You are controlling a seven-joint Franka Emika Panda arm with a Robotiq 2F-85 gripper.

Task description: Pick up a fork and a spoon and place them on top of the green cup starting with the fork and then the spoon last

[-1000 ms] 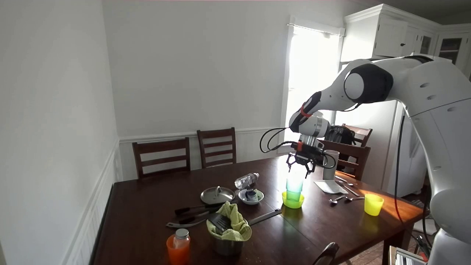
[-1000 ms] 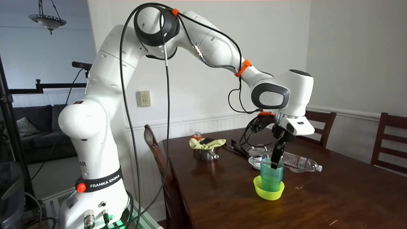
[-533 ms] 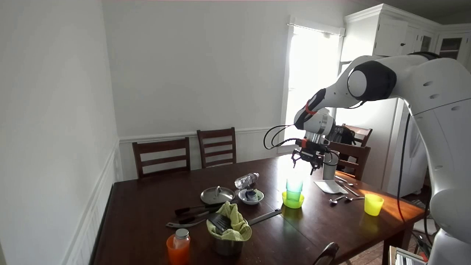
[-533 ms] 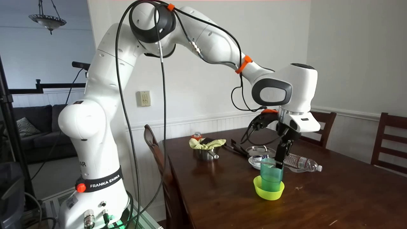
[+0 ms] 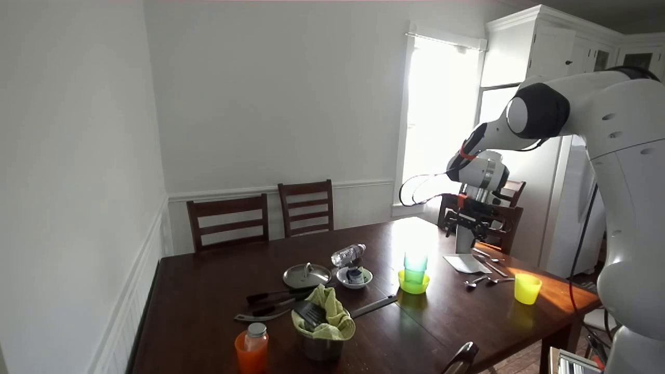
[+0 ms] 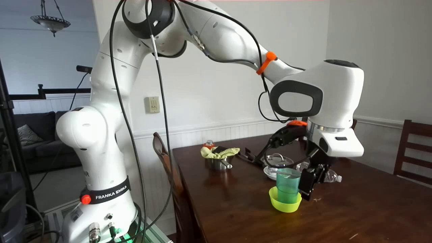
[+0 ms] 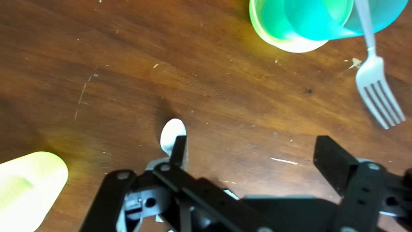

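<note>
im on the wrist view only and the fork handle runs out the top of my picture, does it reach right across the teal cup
Observer: It does. In an exterior view the handle of the fork lies across the top of the teal cup, its end seeming to poke past the rim.
Operator: ok, i only catch one spoon, any more around
Observer: Yes, at least two spoons lie near the yellow cup in an exterior view.
Operator: and anything tall near the open claw
Observer: A tall grey cylinder shows behind the claw in an exterior view; I can't judge the gap.
</note>
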